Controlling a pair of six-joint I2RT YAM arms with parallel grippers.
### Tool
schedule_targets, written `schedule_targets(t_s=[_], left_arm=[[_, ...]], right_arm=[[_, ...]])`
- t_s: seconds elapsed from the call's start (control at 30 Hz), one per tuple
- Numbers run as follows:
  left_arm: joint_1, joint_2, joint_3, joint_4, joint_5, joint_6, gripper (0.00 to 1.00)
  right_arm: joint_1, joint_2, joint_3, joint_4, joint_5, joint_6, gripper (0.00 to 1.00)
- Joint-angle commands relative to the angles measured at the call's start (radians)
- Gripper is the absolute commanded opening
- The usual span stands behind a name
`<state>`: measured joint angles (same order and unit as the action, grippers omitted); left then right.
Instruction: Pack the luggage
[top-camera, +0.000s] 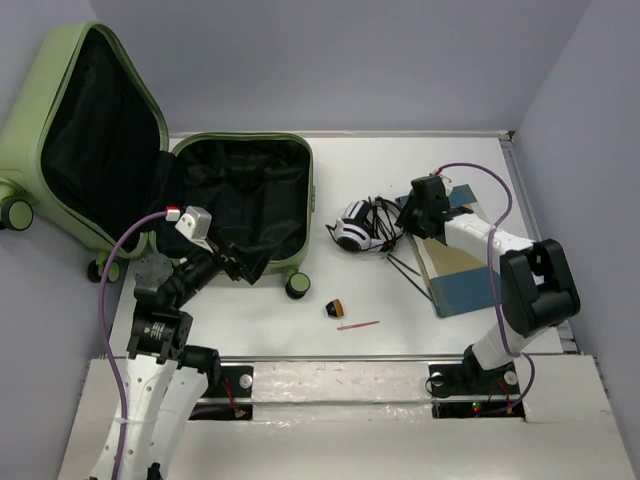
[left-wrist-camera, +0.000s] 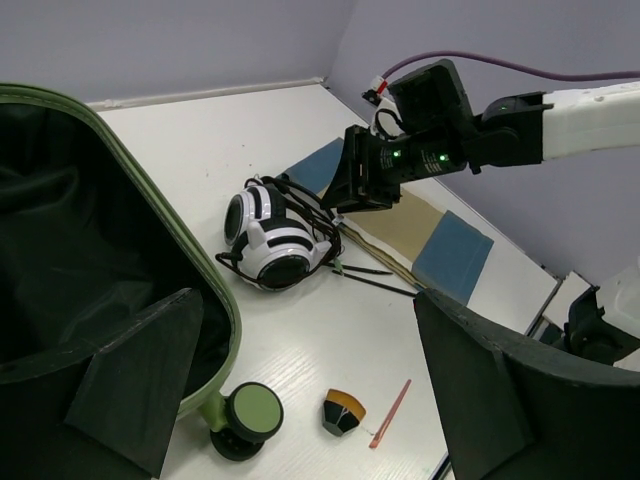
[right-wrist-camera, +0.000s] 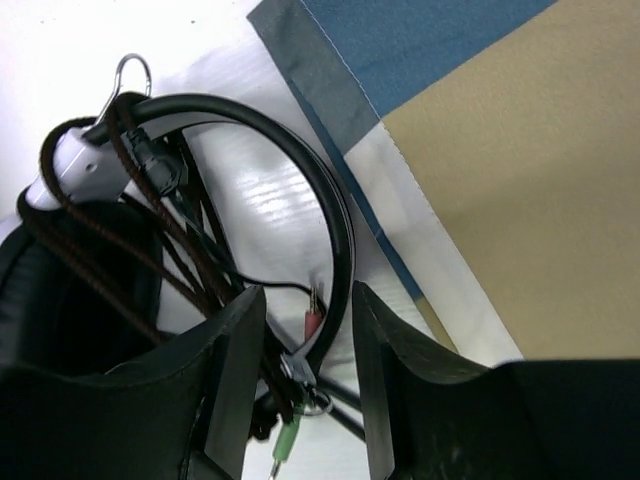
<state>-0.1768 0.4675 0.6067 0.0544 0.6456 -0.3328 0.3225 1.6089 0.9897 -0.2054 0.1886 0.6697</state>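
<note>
My left claw (top-camera: 238, 264) hangs wide open and empty at the near rim of the luggage (top-camera: 310, 195). One finger is over its black lining and the other over the table outside the shell, with a caster wheel (left-wrist-camera: 252, 410) just beside. The luggage lies open, its lid tilted up on the left side. Well to its right, my right claw (right-wrist-camera: 305, 300) is parted narrowly astride the black band of the headphones (right-wrist-camera: 345, 230), not clamped on it.

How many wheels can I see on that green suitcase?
3 on the luggage: one wheel far left, another nearer the left arm, a third at its near right corner. A fourth may be hidden behind that arm.
</note>
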Motion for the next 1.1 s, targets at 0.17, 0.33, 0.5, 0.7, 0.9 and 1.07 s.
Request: schedule_targets(t_s=[0.17,0.33,0.5,0.7,0.9,1.07], left_arm=[[0.002,-0.007,0.05,0.016,0.012,0.003,0.99],[0.002,-0.012,0.048,0.015,0.011,0.003,0.99],[0.002,-0.012,0.051,0.012,0.006,0.005,0.99],[0.002,-0.009,0.053,0.012,0.002,0.006,0.99],[0.002,-0.01,0.053,0.01,-0.009,0.003,0.99],[0.002,-0.007,0.062,-0.007,-0.075,-0.006,0.99]], right_arm=[[0.023,0.114,0.067,0.055,0.008,0.065,0.38],[0.032,0.184,0.086,0.058,-0.026,0.076,0.33],[0.032,0.198,0.121,0.058,-0.04,0.08,0.07],[0.032,0.025,0.178,0.064,0.047,0.07,0.07],[0.058,-0.162,0.204,0.084,0.048,-0.001,0.07],[0.17,-0.127,0.295,0.086,-0.003,-0.027,0.07]])
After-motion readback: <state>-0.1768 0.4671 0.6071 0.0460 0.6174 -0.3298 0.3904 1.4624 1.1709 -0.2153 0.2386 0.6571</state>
